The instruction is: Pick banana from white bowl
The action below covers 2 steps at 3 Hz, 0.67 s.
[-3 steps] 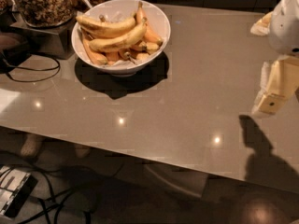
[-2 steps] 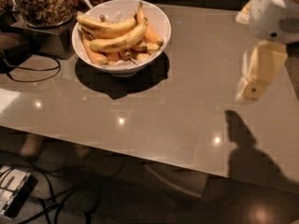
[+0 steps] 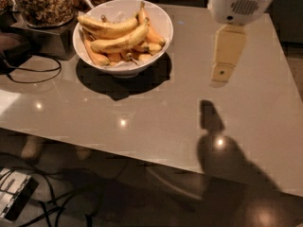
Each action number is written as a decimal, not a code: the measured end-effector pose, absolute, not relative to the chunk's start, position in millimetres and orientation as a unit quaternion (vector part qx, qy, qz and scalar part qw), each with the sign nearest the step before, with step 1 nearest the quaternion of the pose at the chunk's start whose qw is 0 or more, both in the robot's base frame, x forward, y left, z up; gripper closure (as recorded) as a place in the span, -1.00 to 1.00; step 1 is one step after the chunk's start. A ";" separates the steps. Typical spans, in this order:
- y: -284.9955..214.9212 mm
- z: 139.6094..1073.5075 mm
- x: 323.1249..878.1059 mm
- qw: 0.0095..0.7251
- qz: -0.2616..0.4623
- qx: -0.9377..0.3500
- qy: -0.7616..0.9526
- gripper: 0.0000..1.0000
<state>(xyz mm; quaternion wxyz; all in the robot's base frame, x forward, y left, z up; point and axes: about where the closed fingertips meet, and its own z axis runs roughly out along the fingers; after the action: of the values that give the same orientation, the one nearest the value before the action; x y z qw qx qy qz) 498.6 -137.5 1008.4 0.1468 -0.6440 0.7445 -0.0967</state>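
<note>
- While the bowl (image 3: 160,19) is staying put on the bench (image 3: 156,112), the hand (image 3: 221,74) is travelling left from the view's right border, closing on the bowl.
- The hand is hanging above bare bench, right of the bowl and well apart from it; it is spread wide open.
- The banana (image 3: 124,39) is lying atop the pile inside the bowl, untouched; the approach is judged under way, the grasp not yet begun.
- Open bench is lying between hand and bowl; the jar (image 3: 42,4) and cable (image 3: 33,74) are crowding the bowl's left, so an entry from above or from the right is looking safest.
</note>
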 end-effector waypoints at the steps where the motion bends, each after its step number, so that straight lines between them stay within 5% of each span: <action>1: -134.7 1011.4 501.1 0.156 -0.100 -0.644 0.742 -1.00; 2: -116.3 1016.0 521.6 0.173 -0.082 -0.649 0.736 -1.00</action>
<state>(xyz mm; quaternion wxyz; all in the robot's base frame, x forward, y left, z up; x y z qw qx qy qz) 521.6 -116.3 1016.0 0.1725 -0.6494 0.7361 -0.0819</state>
